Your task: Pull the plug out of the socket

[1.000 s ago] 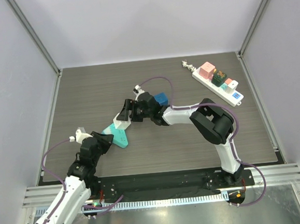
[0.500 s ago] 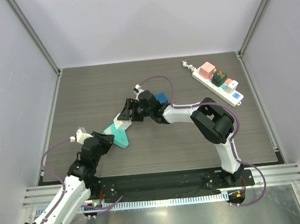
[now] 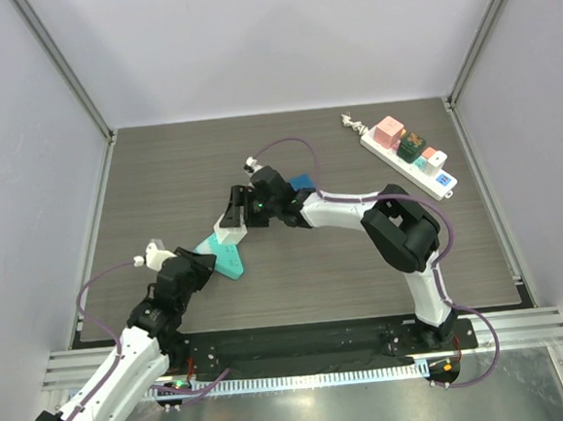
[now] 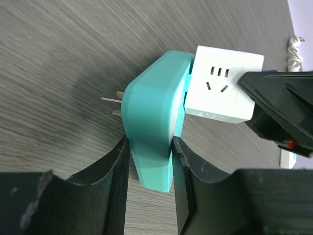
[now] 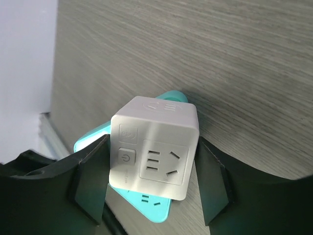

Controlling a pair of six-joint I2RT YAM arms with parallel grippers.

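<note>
A white cube plug (image 5: 156, 147) sits plugged into the face of a teal socket block (image 4: 154, 117), left of the table's centre. Three bare prongs stick out of the teal block's far side. My left gripper (image 4: 149, 156) is shut on the teal socket's narrow end, with both pads flat against its sides. My right gripper (image 5: 154, 147) is shut on the white plug, one black finger against each side. In the top view the left gripper (image 3: 203, 262) comes from the lower left. There the right gripper (image 3: 234, 221) meets the plug (image 3: 228, 233) from the upper right.
A white power strip (image 3: 437, 181) lies at the back right, holding pink, green and smaller plugs. A blue block (image 3: 303, 182) rests beside the right forearm. Metal rails border the table on the left, right and near sides.
The right gripper's fingers have closed in onto the white plug, and its wrist has shifted a little to the left. The left gripper keeps its hold on the teal socket.
</note>
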